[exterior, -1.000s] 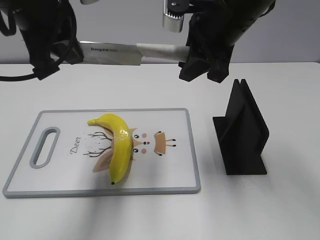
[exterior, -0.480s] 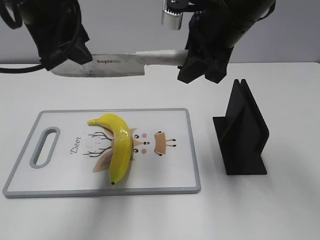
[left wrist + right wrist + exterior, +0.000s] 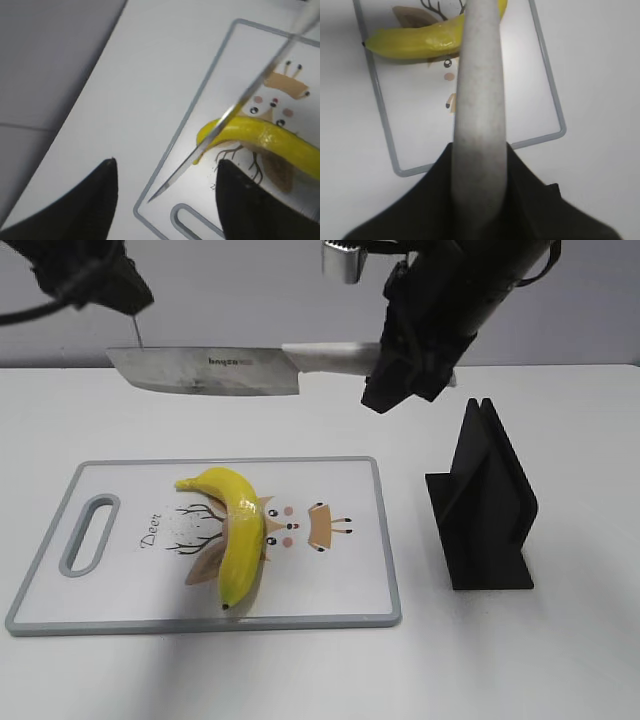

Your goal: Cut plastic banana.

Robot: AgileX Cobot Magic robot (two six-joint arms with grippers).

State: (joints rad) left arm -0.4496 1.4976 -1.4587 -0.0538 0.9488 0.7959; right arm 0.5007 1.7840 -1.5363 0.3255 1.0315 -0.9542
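Note:
The plastic banana (image 3: pixel 240 530) lies curved on the white cutting board (image 3: pixel 340 590); it also shows in the left wrist view (image 3: pixel 270 140) and the right wrist view (image 3: pixel 415 42). My right gripper (image 3: pixel 400 370) is shut on the grey handle (image 3: pixel 480 125) of a knife (image 3: pixel 210 370), held level in the air above the board's far edge, blade pointing left. My left gripper (image 3: pixel 165 195) is open and empty, high at the far left (image 3: pixel 100 285). The blade's edge (image 3: pixel 225 120) crosses its view above the banana.
A black slotted knife stand (image 3: pixel 485 505) stands on the white table right of the board. The board has a grey rim, a handle slot (image 3: pixel 90 535) at its left end and a deer drawing under the banana.
My left gripper has risen and moved left, off the knife blade. The right gripper has held the knife nearly still.

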